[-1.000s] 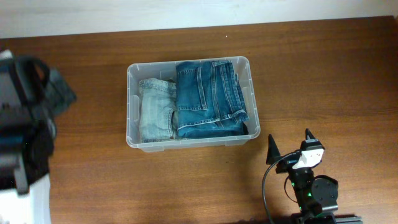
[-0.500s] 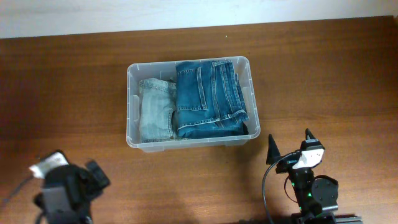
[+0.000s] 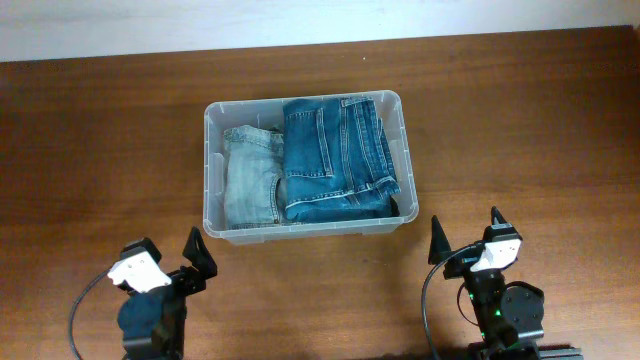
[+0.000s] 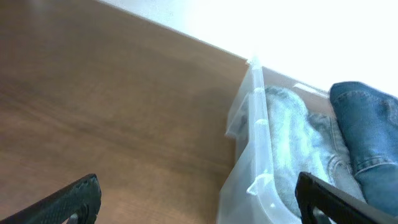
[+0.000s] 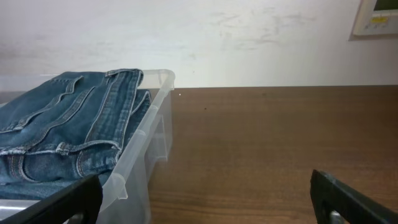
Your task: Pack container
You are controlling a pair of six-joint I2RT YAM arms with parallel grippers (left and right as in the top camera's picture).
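Lying beyond end effectors (image 3: 168,248) (image 3: 466,225): container (image 3: 300,229)

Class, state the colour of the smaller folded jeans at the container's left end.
Pale, washed-out blue; the smaller jeans show best in the overhead view.

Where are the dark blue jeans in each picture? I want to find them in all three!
Overhead: the dark blue jeans fill the right side of the container, in the middle of the picture.
Left wrist: at the right edge, beyond the pale jeans.
Right wrist: on the left, rising above the rim.
Shared landmark: the container's clear rim, which shows in all three.
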